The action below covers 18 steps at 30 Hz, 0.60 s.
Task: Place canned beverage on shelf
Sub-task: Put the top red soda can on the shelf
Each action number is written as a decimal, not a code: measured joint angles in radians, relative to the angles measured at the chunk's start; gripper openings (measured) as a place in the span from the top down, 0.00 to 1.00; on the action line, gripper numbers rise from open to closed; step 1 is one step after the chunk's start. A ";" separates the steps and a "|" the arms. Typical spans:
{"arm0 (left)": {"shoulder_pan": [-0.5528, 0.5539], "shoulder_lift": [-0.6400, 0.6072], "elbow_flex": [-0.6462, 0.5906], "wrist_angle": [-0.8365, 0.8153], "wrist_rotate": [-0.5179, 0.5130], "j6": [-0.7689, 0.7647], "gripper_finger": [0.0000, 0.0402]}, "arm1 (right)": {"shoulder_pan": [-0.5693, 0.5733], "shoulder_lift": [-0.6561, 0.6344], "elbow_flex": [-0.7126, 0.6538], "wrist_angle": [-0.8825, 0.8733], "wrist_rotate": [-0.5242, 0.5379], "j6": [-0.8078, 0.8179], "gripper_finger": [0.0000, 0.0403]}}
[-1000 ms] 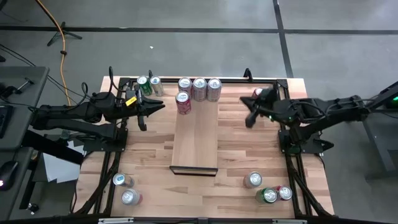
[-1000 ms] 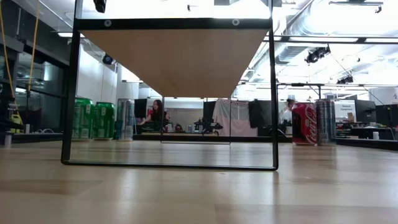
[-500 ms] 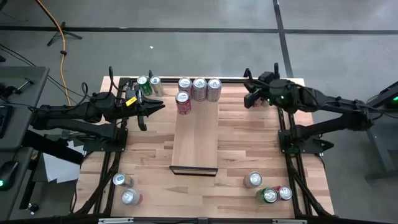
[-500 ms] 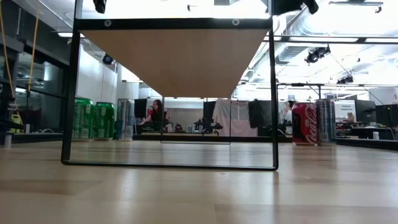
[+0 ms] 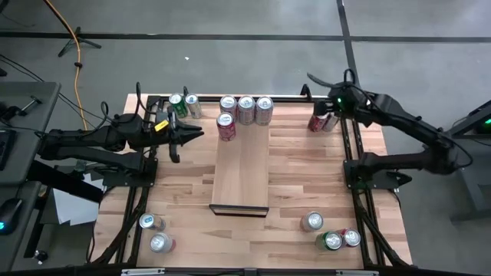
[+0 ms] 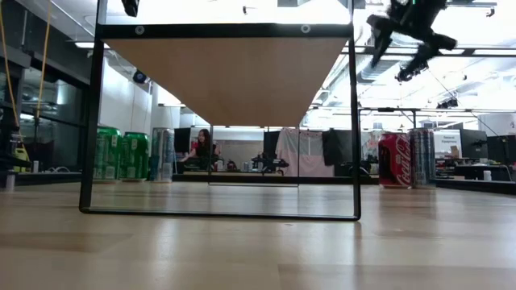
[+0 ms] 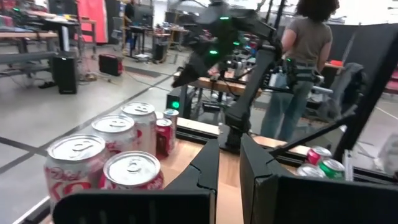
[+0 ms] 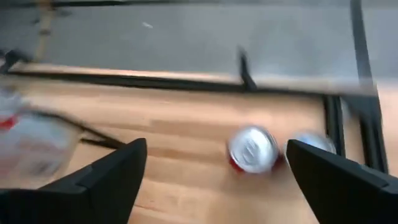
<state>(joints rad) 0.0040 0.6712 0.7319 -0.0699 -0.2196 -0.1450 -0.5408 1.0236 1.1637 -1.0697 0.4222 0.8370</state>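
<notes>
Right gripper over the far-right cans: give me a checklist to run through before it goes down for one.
1. Right gripper open: ok, its fingers stand wide apart in the right wrist view.
2. Right gripper empty: ok, nothing between the fingers.
3. Target in view: ok, a red can and a second can stand upright on the tabletop below.
4. Gripper centred on one can: not ok, both cans lie off toward one finger.
5. Room on the shelf: ok, four cans crowd its far end, the rest is bare.
6. Left gripper out of the way: ok, shut and waiting left of the shelf.
</notes>
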 joint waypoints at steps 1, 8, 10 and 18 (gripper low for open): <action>0.000 0.000 0.000 -0.006 0.009 0.000 1.00 | -0.034 0.011 0.000 -0.032 -0.028 0.047 0.06; 0.000 0.000 0.000 -0.023 0.027 -0.001 1.00 | -0.225 0.146 0.000 -0.084 -0.186 0.064 0.05; 0.000 0.000 0.000 -0.023 0.027 -0.001 1.00 | -0.265 0.199 0.000 -0.048 -0.244 0.021 0.05; 0.000 0.000 0.000 -0.023 0.027 -0.001 1.00 | -0.348 0.371 0.018 -0.025 -0.387 -0.359 0.05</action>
<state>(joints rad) 0.0040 0.6716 0.7319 -0.0929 -0.1928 -0.1455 -0.8890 1.3943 1.1815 -1.0944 0.0352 0.4782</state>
